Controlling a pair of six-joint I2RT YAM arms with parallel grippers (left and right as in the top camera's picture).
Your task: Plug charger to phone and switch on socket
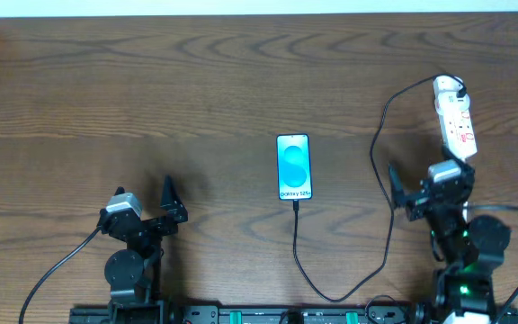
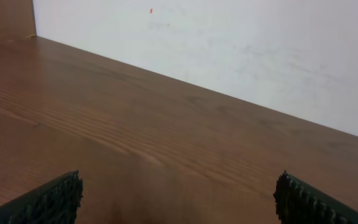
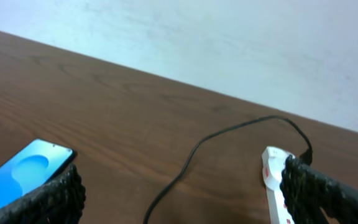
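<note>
White socket (image 1: 455, 115) lies just ahead of my right gripper (image 1: 421, 191), whose jaws are wide and empty. Phone (image 1: 294, 167) sits off its left, charger (image 1: 295, 234) apparently seated. I'd close the fingers, then press a red switch (image 1: 465, 135) squarely. Left gripper (image 1: 147, 214) gapes empty.

Wide-spread tool (image 2: 180, 202) above wooden table (image 2: 135, 124)

Overhead straight down, wrist cameras low, facing wall (image 2: 229, 50)

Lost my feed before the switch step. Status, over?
Open, empty: left gripper, right gripper. Cable meets phone bottom edge, other end at power strip. Right gripper beside strip; path clear.
</note>
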